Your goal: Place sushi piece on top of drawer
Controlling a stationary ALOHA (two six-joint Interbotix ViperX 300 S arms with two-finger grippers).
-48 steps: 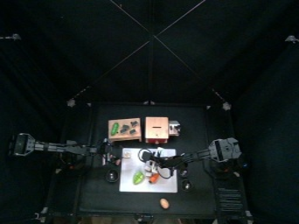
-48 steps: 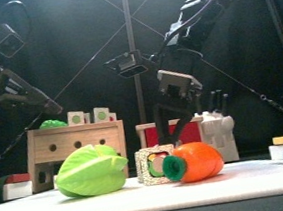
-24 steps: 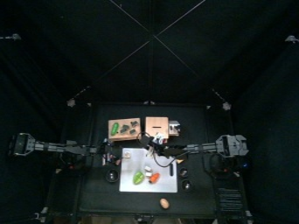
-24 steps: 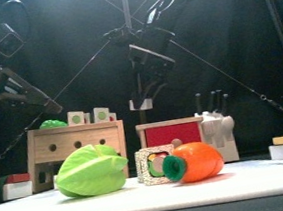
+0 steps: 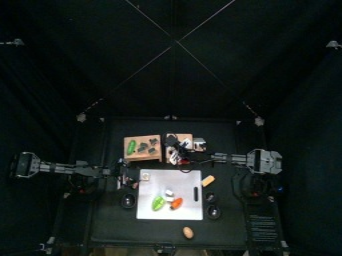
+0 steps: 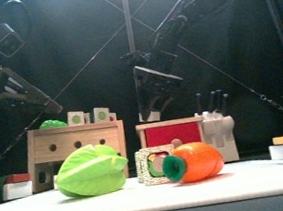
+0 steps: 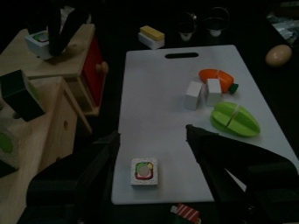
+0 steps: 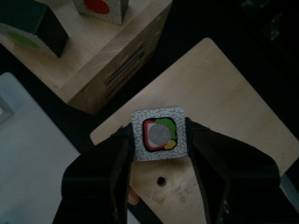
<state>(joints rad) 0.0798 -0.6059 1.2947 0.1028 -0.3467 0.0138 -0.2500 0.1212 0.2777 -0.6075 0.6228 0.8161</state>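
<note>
My right gripper (image 8: 160, 140) is shut on a sushi piece (image 8: 160, 134), white with a red and green centre. It holds the piece just above a pale wooden top, beside the wooden drawer unit (image 5: 142, 147) that carries small blocks (image 8: 100, 7). In the front view the gripper (image 6: 148, 102) hangs above the red-fronted box (image 6: 170, 133), right of the drawer unit (image 6: 73, 142). A second sushi piece (image 7: 143, 172) lies on the white cutting board (image 7: 163, 105). My left gripper (image 7: 152, 150) is open above it, at the board's left end (image 5: 127, 178).
On the board lie a green wedge (image 6: 90, 172), an orange carrot piece (image 6: 194, 161) and two white chunks (image 7: 195, 94). A knife block (image 6: 216, 128) stands at the back right. An egg (image 5: 189, 232) lies near the table's front edge.
My right gripper has risen from the cutting board with the sushi piece and moved back over the wooden boxes. The left arm has not moved.
</note>
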